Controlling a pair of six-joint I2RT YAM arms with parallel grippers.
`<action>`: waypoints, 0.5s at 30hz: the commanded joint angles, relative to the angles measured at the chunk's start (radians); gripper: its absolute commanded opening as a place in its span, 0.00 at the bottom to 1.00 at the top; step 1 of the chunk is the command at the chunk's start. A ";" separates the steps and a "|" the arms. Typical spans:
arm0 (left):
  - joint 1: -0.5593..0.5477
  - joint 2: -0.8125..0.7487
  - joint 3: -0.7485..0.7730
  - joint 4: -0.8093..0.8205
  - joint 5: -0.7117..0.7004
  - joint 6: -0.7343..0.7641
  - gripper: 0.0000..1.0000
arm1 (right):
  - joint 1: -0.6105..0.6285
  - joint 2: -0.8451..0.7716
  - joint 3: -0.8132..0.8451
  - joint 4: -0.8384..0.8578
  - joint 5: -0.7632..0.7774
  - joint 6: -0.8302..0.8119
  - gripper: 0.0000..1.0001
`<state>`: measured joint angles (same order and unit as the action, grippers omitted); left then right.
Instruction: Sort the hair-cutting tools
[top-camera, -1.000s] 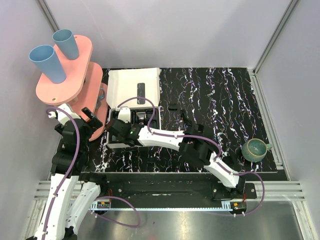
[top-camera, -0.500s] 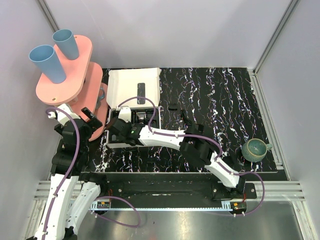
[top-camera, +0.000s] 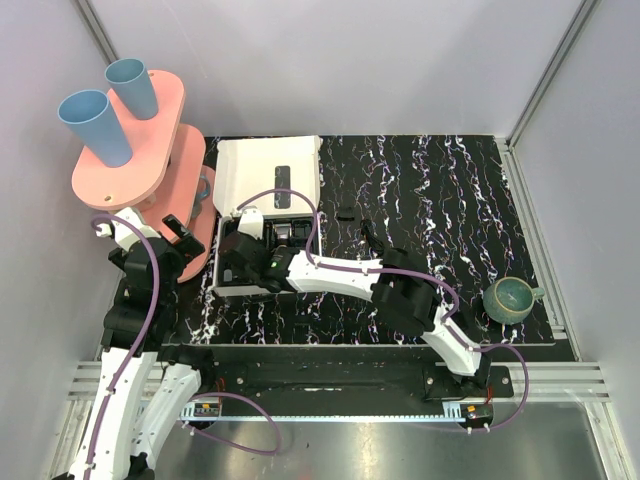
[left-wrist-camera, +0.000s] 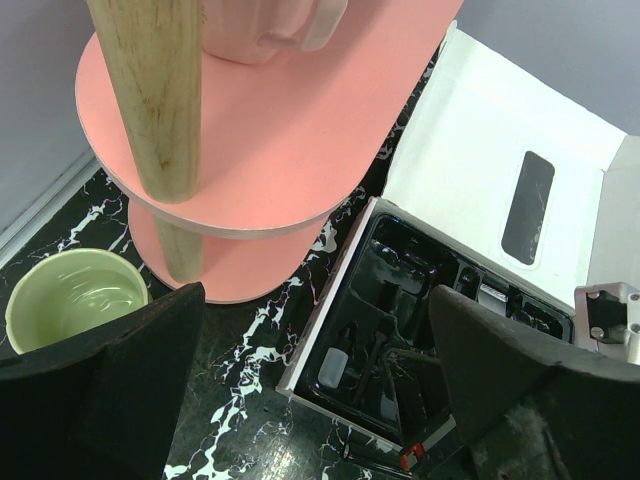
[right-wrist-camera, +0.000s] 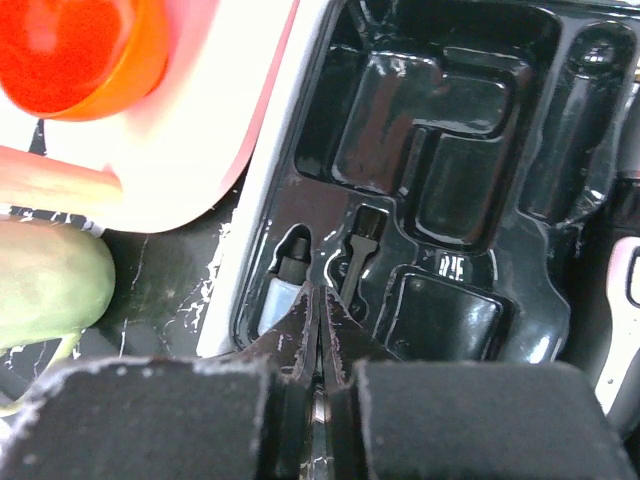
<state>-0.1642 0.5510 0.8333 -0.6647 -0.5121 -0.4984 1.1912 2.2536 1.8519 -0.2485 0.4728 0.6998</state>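
A black marbled table (top-camera: 450, 190), seen from above, carries a loose comb attachment (top-camera: 346, 213) just right of the white box (top-camera: 268, 170); the left wrist view shows the left gripper (left-wrist-camera: 315, 380) spread wide near the tray (left-wrist-camera: 400, 290); the right wrist view shows the right gripper (right-wrist-camera: 318, 330) pinched closed above a small brush (right-wrist-camera: 362, 248) lying in its tray slot.

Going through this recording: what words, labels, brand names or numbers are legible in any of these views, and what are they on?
No text can be read in any view.
On the white box lid: no print, only a dark window.
In the black moulded tray: small pale marks, too blurred to tell whether they are lettering or glare.
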 joint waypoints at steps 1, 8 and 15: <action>0.005 -0.006 0.021 0.011 -0.029 -0.003 0.99 | -0.007 -0.043 0.012 0.066 -0.039 -0.031 0.05; 0.005 -0.008 0.021 0.010 -0.029 -0.003 0.99 | -0.007 -0.011 0.021 0.054 -0.051 -0.019 0.05; 0.005 -0.005 0.023 0.010 -0.023 -0.003 0.99 | -0.007 -0.015 0.006 0.032 -0.048 -0.019 0.05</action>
<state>-0.1642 0.5510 0.8333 -0.6651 -0.5129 -0.4984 1.1904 2.2570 1.8519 -0.2268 0.4244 0.6876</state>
